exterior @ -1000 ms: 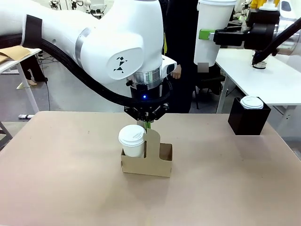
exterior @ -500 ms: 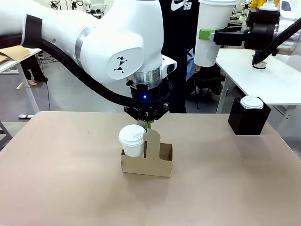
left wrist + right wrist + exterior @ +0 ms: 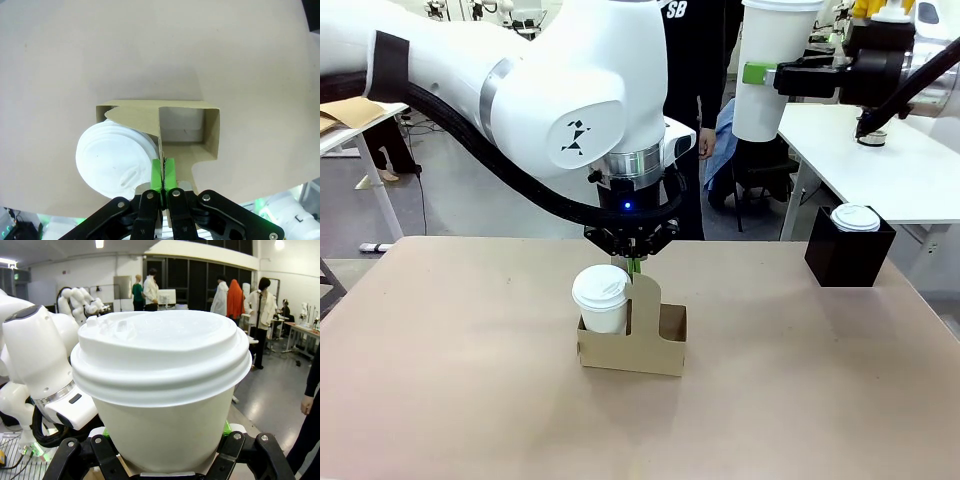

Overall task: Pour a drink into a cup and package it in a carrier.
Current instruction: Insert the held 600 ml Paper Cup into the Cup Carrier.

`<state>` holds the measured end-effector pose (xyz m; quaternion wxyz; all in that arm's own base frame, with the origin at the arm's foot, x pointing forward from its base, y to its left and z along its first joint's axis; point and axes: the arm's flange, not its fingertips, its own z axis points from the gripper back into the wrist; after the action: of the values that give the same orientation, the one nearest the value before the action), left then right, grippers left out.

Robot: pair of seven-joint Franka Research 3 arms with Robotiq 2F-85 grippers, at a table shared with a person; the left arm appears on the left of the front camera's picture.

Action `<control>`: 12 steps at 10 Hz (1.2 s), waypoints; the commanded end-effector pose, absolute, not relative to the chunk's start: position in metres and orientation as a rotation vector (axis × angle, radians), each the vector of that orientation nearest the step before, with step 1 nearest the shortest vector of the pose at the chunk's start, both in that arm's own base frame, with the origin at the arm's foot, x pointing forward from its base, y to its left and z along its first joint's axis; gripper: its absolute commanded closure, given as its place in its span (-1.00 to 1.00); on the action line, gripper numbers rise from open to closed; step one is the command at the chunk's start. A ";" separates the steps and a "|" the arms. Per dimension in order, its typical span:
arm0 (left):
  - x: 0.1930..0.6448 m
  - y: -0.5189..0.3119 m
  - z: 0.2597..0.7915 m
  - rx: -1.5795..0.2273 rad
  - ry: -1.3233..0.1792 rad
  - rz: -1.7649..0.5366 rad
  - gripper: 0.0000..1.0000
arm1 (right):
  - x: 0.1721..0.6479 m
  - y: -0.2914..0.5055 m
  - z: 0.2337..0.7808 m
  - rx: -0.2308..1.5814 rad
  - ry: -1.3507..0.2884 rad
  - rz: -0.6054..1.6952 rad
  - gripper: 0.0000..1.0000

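A: Left tool [image 3: 162, 175]?
B: It's pinching the carrier [image 3: 660, 352] by its handle [image 3: 645, 298], steadying it on the counter [image 3: 470, 400]; one cup [image 3: 601, 295] is sitting in its left pocket.
A: Right tool [image 3: 765, 75]?
B: It's gripping another lidded cup [image 3: 160, 365] up high, probably for the empty pocket [image 3: 670, 322].

Just beside the left gripper's [image 3: 163, 167] pinch, the seated cup [image 3: 116, 160] hides its own pocket of the carrier [image 3: 210, 135]. Between the right gripper's [image 3: 165, 442] fingers, the raised cup [image 3: 160, 365] runs off the bottom edge, base unseen. In the front view its top is cropped.
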<state>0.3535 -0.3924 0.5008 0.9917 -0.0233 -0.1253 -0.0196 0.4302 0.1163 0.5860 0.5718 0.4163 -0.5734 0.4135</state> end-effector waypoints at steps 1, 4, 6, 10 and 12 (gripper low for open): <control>0.352 -0.390 0.499 -0.047 -0.264 -0.036 0.96 | 0.430 0.117 0.589 0.982 -1.353 0.974 -0.60; 0.352 -0.390 0.499 -0.047 -0.264 -0.036 0.96 | 0.430 0.117 0.589 0.982 -1.353 0.974 -0.60; 0.352 -0.388 0.504 -0.079 -0.259 -0.067 -0.20 | 0.430 0.117 0.589 0.982 -1.353 0.974 -0.60; 0.348 -0.362 0.542 -0.172 -0.265 -0.153 -1.00 | 0.430 0.117 0.589 0.982 -1.353 0.974 -0.60; 0.354 -0.328 0.583 -0.233 -0.276 -0.256 -1.00 | 0.430 0.116 0.586 0.976 -1.345 0.970 -0.60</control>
<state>0.3571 -0.3563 0.5692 0.9800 -0.0971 -0.1469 -0.0923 0.4304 0.1159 0.5855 0.5723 0.4163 -0.5732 0.4131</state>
